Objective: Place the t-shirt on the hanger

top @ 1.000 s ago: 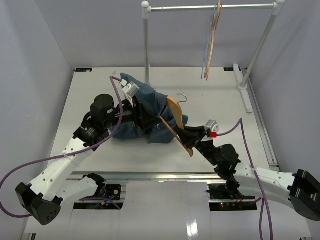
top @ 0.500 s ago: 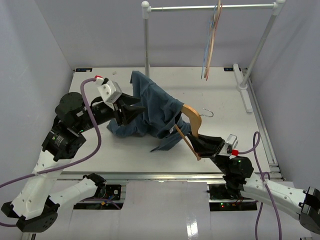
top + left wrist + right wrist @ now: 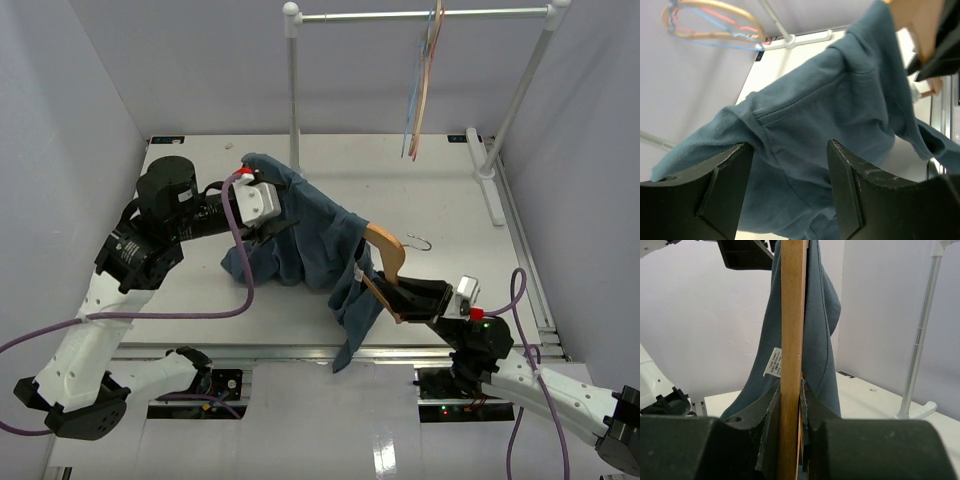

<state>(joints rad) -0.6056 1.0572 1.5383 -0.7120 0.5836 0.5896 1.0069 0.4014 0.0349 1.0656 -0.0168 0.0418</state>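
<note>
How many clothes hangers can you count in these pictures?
4: one wooden hanger in the right gripper, three thin hangers bunched on the rail; overlap may hide more.

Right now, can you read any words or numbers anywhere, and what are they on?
White tag on the dark teal-blue cotton t-shirt, beside the light-brown wooden hanger: rows of print, too small and blurred to read.
Nothing else with words, numbers or signs shows.
</note>
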